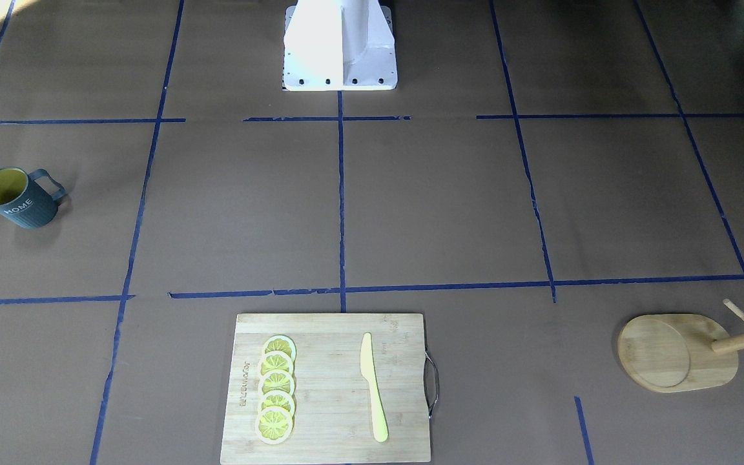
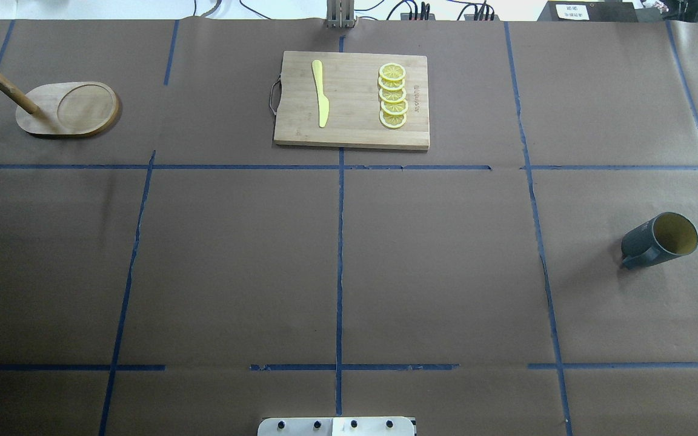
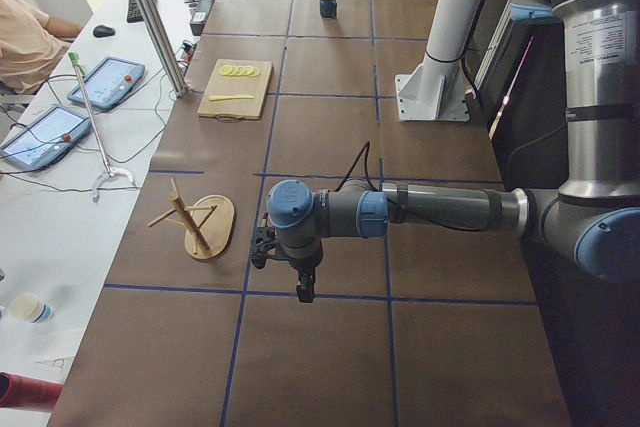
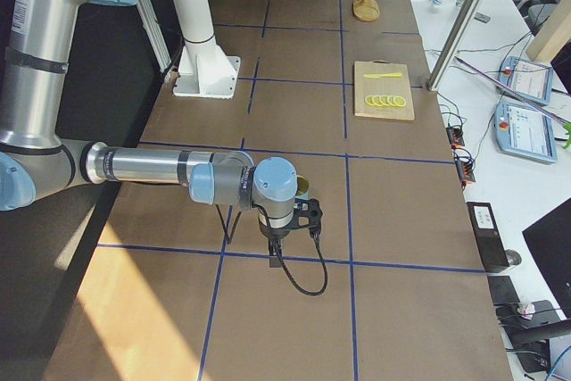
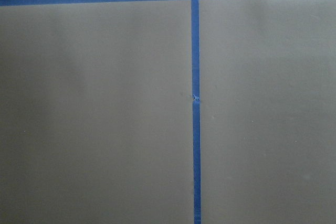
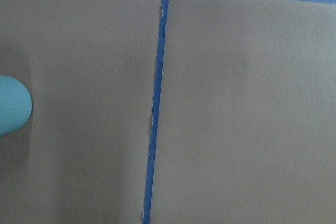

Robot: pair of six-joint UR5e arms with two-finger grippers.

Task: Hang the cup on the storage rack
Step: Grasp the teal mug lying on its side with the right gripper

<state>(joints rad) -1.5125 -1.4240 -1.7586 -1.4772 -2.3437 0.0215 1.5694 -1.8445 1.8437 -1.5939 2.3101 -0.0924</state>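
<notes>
Cup (image 2: 658,239): mouth up on the table (image 2: 234,272), on the robot's right side, handle turned toward the robot; nothing grips it.
Rack (image 2: 70,109): far-left part of the table, post upright, well apart from the cup.
Cutting board (image 2: 352,130): far middle, carrying lemon slices (image 2: 392,95) and a yellow knife (image 2: 320,94).
Left gripper (image 3: 303,295): points down over bare table near the rack; cannot tell whether its fingers are apart.
Right gripper (image 4: 272,259): points down, seemingly close to the cup; finger state cannot be told either.
</notes>
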